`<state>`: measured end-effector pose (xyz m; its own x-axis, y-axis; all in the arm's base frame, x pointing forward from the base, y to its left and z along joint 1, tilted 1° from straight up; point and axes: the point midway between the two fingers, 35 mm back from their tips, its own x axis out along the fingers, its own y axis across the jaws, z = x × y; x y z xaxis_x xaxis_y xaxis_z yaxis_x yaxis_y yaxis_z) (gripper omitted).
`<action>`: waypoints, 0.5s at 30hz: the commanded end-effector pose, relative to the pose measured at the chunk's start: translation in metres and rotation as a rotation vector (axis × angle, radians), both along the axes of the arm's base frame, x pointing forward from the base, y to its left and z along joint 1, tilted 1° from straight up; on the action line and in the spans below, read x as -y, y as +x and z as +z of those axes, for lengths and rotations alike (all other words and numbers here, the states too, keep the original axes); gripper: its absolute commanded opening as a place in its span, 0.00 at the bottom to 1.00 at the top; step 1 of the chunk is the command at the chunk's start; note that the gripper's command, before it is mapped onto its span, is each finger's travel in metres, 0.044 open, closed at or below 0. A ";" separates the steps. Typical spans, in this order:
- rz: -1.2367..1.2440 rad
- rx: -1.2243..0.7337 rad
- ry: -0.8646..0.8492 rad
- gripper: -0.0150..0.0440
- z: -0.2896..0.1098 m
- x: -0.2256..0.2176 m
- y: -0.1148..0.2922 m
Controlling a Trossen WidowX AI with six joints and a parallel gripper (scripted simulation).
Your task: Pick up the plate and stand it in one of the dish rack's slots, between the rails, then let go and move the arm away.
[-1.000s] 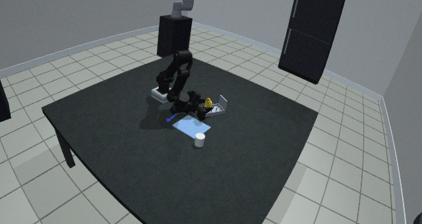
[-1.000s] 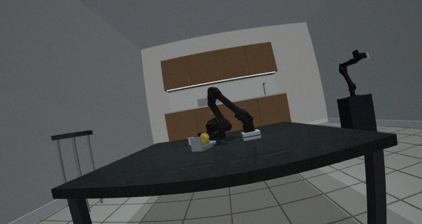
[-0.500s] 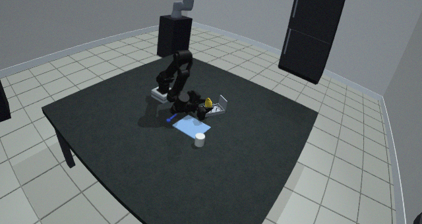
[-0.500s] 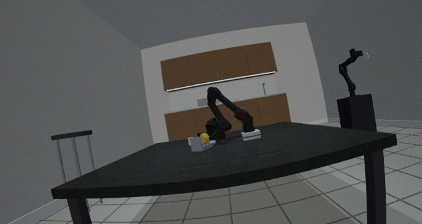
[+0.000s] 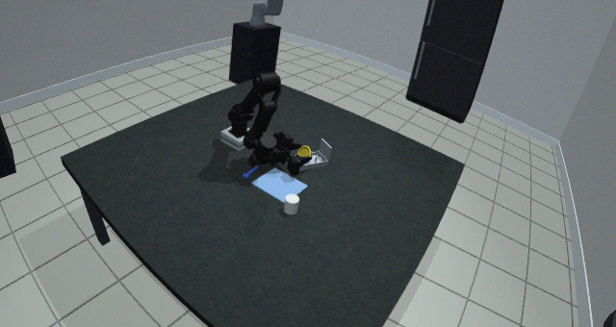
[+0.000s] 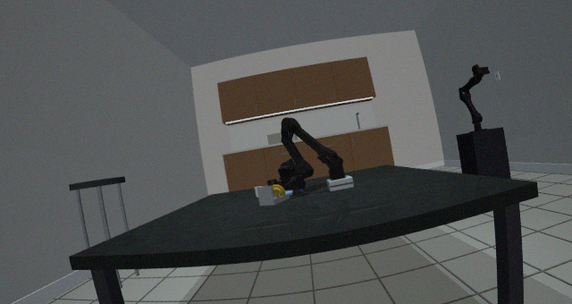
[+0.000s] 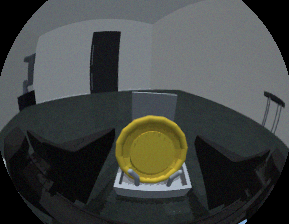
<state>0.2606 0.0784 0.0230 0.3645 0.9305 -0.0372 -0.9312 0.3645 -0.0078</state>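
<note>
The yellow plate (image 5: 303,150) (image 6: 278,190) (image 7: 151,148) stands upright in the white dish rack (image 5: 326,149) (image 6: 266,198) (image 7: 155,104), its lower edge between the rails and its face toward the wrist camera. My gripper (image 5: 296,157) (image 7: 156,136) is open just in front of the rack. In the wrist view its dark fingers stand wide on either side of the plate, clear of its rim. The arm reaches low over the table from its white base (image 5: 232,138) (image 6: 340,182).
A light blue mat (image 5: 279,185) lies in front of the gripper with a white cup (image 5: 291,204) at its near corner. A small blue utensil (image 5: 250,172) lies left of the mat. A black pedestal (image 5: 254,52) and a dark fridge (image 5: 452,48) stand beyond the table.
</note>
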 end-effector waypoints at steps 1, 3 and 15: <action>0.004 0.020 0.004 0.93 0.022 0.001 0.004; 0.008 0.036 0.008 0.93 0.042 0.002 0.005; 0.029 0.093 0.011 0.93 0.113 0.004 0.007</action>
